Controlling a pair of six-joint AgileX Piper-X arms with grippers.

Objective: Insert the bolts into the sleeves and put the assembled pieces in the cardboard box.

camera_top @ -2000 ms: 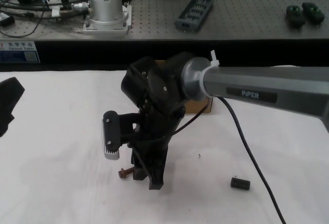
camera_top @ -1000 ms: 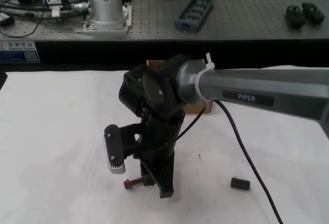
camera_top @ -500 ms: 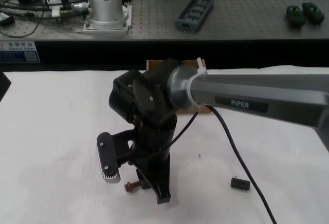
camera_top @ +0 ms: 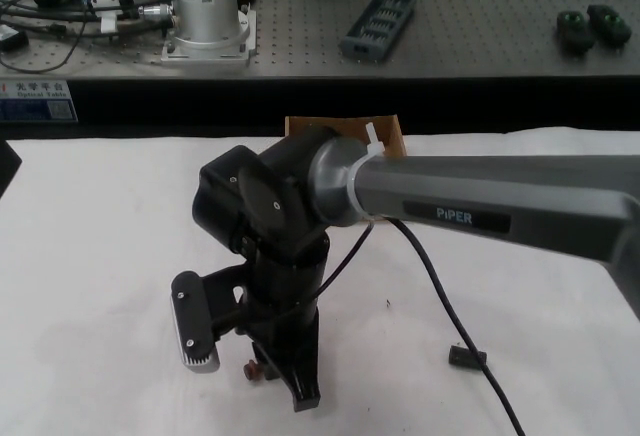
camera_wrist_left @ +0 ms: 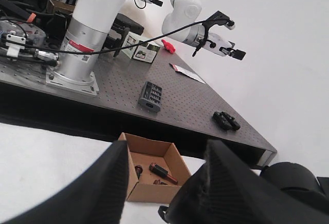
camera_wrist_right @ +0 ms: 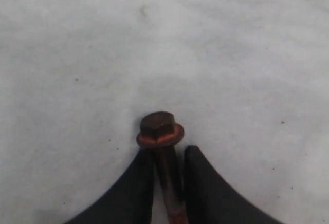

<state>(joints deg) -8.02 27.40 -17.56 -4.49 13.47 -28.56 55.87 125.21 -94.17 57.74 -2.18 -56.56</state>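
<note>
Right claw (camera_wrist_right: pixel 169 183) was around a rusty bolt (camera_wrist_right: pixel 159 129), not yet clamped on it: its two dark fingers (camera_wrist_right: pixel 133 193) stood on either side of the shaft, and the hexagonal flanged head stuck out just past the fingertips, over the white table (camera_wrist_right: pixel 77 54). From the high view this claw (camera_top: pixel 285 381) pointed down at the near part of the table (camera_top: pixel 100 256), with the bolt (camera_top: pixel 255 369) showing beside its tip as a small reddish-brown stub. Whether the bolt touched the surface could not be told.

A black sleeve (camera_top: pixel 467 358) lay on the table well apart from the bolt, on the right arm's side, partly crossed by that arm's black cable (camera_top: pixel 440 296).

The cardboard box (camera_top: pixel 345 126) stood at the far edge of the table, mostly hidden behind the right arm. In the left wrist view the box (camera_wrist_left: pixel 134 185) was open at the top, and several assembled pieces (camera_wrist_left: pixel 162 171) lay inside it.

The left claw (camera_wrist_left: pixel 167 149) was held above the table, facing the box, with its fingers (camera_wrist_left: pixel 97 188) spread wide and nothing between them.
</note>
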